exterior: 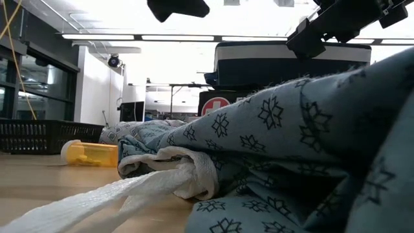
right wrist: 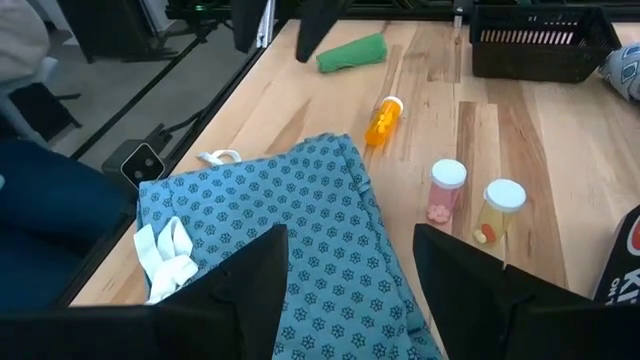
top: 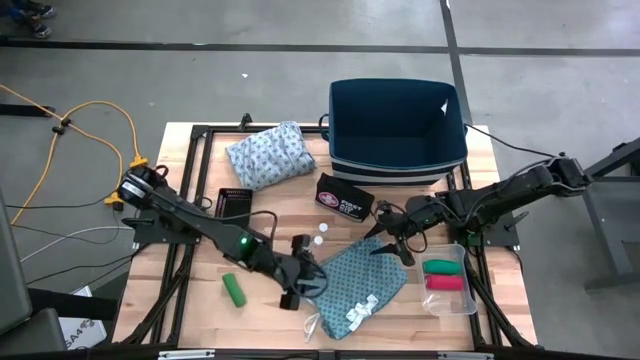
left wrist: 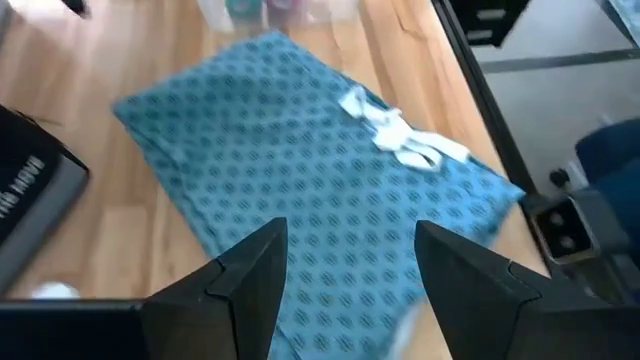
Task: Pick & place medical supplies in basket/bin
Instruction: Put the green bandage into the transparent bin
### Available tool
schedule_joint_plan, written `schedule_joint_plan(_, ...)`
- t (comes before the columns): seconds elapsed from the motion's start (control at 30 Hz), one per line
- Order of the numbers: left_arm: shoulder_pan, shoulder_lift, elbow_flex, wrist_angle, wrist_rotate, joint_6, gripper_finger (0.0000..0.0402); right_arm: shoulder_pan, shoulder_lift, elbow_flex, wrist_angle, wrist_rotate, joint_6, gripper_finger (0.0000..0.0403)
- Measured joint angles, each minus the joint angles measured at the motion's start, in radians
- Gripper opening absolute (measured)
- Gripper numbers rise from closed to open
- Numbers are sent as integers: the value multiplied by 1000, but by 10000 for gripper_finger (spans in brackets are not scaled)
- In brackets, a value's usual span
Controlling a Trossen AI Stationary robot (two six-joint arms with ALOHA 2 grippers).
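Left arm is drawing away leftward while the right holds still over the teal patterned cloth (top: pixel 362 285) lying near the front edge of the bench (top: pixel 200 310), between centre and the right side, white ties (top: pixel 360 310) showing on its front part. Left gripper (top: pixel 303 285) is leaving the cloth's left edge, fingers parted, nothing between them. Right gripper (top: pixel 398 243) is hanging over the cloth's back-right corner, fingers also apart and empty. Neither gripper has hold of this cloth. Next move probably calls for the left gripper moving off to the left, away from the cloth, while the right stays where it is.

Other supplies are waiting: pale blue-grey cloth (top: pixel 268 155) at the back, left of the bin; first aid pouch (top: pixel 345 197) in front of the bin; green roll (top: pixel 233 289) near the front-left; red and green rolls in a clear tray (top: pixel 447 295) at the right edge; black mesh basket (top: pixel 234 202) left of centre.

Right wrist view is showing an orange pill bottle (right wrist: pixel 382 120) lying on its side and two upright vials (right wrist: pixel 446 190) that the high view barely resolves. Low view is giving cloth folds up close, with the yellow bottle (exterior: pixel 90 153) beyond
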Motion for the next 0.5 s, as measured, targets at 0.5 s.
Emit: schedule_joint_plan(0.5, -155, 0, -131, 0, 78, -78, 211, 0, 0, 0, 0, 0, 0, 204)
